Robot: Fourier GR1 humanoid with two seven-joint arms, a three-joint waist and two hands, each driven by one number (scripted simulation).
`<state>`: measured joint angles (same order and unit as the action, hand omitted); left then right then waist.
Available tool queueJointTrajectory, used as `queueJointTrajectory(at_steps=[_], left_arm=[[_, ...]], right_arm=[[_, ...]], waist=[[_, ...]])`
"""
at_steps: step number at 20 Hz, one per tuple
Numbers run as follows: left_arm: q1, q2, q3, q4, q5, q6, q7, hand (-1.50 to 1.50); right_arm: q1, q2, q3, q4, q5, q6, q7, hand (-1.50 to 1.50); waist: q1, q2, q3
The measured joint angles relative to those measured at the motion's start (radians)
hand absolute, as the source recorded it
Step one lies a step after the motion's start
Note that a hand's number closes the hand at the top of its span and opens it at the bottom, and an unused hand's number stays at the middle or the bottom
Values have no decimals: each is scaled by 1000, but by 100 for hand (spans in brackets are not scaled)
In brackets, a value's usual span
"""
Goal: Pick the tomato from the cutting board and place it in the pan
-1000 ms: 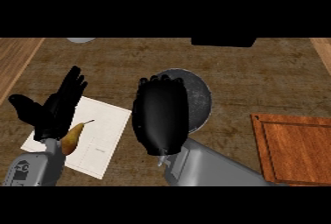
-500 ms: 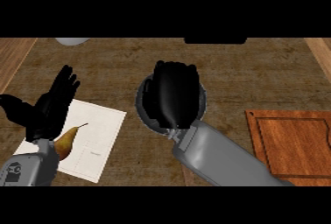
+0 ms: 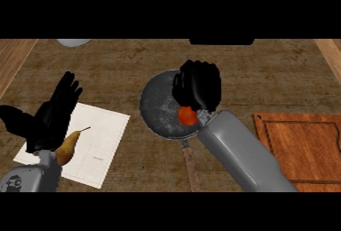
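We see our right hand over the right edge of the pan at frame centre; bare counter lies open above, while our left hand overhangs the paper lower left.

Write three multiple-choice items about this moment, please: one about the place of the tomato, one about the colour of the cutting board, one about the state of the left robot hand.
1. Where is the tomato?
A. on the cutting board
B. over the pan, under the right robot hand
C. on the white sheet

2. What colour is the cutting board?
A. reddish brown
B. green
C. white

3. How is the left robot hand?
A. curled round the pear
B. pressing on the pan
C. open, holding nothing

Answers:
1 B: the tomato shows red against the pan, just below the right robot hand.
2 A: the board is reddish-brown wood.
3 C: its fingers are straight, and the pear lies on the white sheet.
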<state>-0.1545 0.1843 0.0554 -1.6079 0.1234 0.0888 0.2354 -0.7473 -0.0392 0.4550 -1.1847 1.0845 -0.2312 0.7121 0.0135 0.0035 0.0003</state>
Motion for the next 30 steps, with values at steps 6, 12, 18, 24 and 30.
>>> queueJointTrajectory(at_steps=[6, 12, 18, 24, 30], left_arm=[[-19, 0, 10, 14, 5, -11, 4, 0], [-37, -4, 5, -5, -2, -1, 39, 0], [-15, -2, 20, 24, 1, -28, -9, 0], [-14, -2, 29, 17, -4, -16, 1, 0], [-3, 1, 47, 31, 4, -21, -10, 0]], right_arm=[[-16, 30, -40, 249, -24, -120, -95, 150], [-12, 36, -132, 397, -162, -184, -125, -150], [-11, 37, -174, 473, -290, -264, -278, -150], [71, 26, -282, 347, -447, -328, -462, -150], [253, -16, -376, 112, -658, -252, -613, -150]], waist=[[3, 2, 0], [8, 1, 0], [5, -1, 0], [-12, -4, 1], [-32, -8, 1]])
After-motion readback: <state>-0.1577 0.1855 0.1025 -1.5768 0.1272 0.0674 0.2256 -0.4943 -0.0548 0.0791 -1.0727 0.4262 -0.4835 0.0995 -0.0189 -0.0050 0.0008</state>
